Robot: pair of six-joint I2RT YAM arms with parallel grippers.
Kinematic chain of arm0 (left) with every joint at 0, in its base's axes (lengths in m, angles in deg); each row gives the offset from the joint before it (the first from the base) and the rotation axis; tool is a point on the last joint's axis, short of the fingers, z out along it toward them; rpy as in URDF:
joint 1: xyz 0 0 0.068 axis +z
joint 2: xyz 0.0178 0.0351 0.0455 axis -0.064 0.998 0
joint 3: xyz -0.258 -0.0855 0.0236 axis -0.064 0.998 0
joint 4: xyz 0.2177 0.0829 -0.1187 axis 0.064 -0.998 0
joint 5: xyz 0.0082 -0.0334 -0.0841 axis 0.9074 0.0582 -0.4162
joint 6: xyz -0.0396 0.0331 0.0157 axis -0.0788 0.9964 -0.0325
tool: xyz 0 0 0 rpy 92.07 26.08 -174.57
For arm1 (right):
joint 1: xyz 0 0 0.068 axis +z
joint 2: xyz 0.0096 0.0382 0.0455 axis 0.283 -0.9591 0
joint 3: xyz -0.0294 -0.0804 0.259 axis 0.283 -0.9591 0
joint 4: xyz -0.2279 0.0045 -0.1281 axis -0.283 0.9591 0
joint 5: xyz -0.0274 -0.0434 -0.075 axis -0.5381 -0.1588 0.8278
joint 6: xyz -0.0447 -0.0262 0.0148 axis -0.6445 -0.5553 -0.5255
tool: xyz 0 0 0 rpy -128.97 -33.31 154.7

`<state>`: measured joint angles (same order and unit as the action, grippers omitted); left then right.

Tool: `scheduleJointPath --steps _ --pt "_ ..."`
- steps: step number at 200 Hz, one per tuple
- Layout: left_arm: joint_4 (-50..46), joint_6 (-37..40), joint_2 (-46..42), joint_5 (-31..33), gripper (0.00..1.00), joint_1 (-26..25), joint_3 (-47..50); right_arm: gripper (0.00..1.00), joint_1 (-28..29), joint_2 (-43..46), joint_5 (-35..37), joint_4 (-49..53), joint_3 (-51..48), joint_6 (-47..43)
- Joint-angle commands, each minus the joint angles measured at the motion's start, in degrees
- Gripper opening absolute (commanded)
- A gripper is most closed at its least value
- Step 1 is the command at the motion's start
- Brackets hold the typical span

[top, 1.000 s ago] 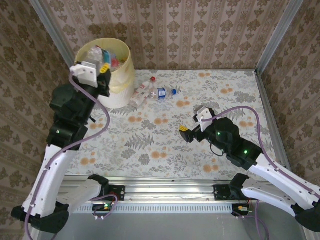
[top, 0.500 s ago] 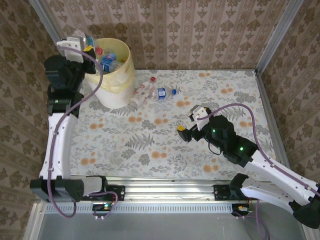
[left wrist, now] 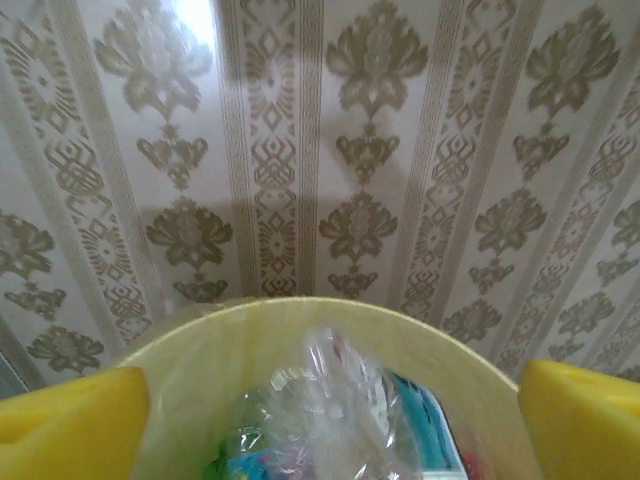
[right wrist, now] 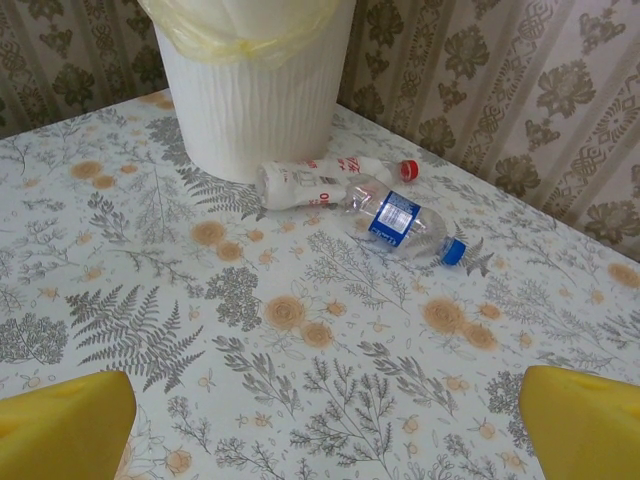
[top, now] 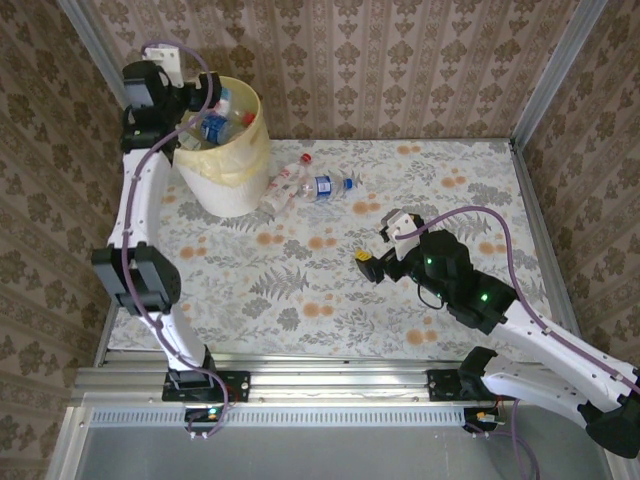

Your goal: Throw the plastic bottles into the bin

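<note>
Floral worktop (top: 300,300) held a red-capped bottle (right wrist: 320,180) and a blue-capped bottle (right wrist: 405,222) beside the bin (top: 235,170). Left gripper (left wrist: 325,400) hung over the bin, jaws wide, empty. Right gripper (right wrist: 325,430) was above the worktop, jaws wide.

We count two lying loose at upper centre: one red-capped bottle (top: 285,182), one blue-capped bottle (top: 325,186). One bin (top: 232,190) stands upper left, its heaped contents uncountable.

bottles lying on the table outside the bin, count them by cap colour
red-cap bottle: 1
blue-cap bottle: 1
total: 2
</note>
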<state>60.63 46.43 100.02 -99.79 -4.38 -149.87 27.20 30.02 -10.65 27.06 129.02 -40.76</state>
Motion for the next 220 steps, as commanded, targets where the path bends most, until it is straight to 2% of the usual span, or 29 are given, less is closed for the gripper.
scheduleJointPath --steps 1,34,63,115,129,172,220 --pt "-5.01 -1.82 -4.71 0.23 1.0 0.01 -4.58 1.0 -0.36 0.46 0.04 -1.05 -0.5 0.1" --pt "-7.87 -3.0 -12.47 2.58 1.0 1.26 -5.04 1.0 -0.73 -2.88 0.03 -2.33 0.24 0.49" --pt "-9.52 -3.46 -20.34 1.55 1.0 1.7 -2.21 1.0 -3.09 -8.65 -1.61 -2.87 2.99 4.22" --pt "-5.04 -4.08 -38.28 -3.45 1.0 1.63 13.38 1.0 -10.28 -25.8 -8.54 2.73 15.96 12.81" --pt "-4.74 -4.46 -42.63 -4.4 1.0 1.64 17.04 1.0 -12.31 -30.34 -13.01 4.22 20.35 14.33" --pt "-6.85 -5.88 -52.66 -8.45 1.0 1.55 25.11 1.0 -15.27 -46.31 -16.43 6.24 31.06 4.5" --pt "-16.21 -6.85 -58.11 -11.06 1.0 1.38 27.59 1.0 -19.4 -63.3 -22.55 11.17 47.56 -4.25"
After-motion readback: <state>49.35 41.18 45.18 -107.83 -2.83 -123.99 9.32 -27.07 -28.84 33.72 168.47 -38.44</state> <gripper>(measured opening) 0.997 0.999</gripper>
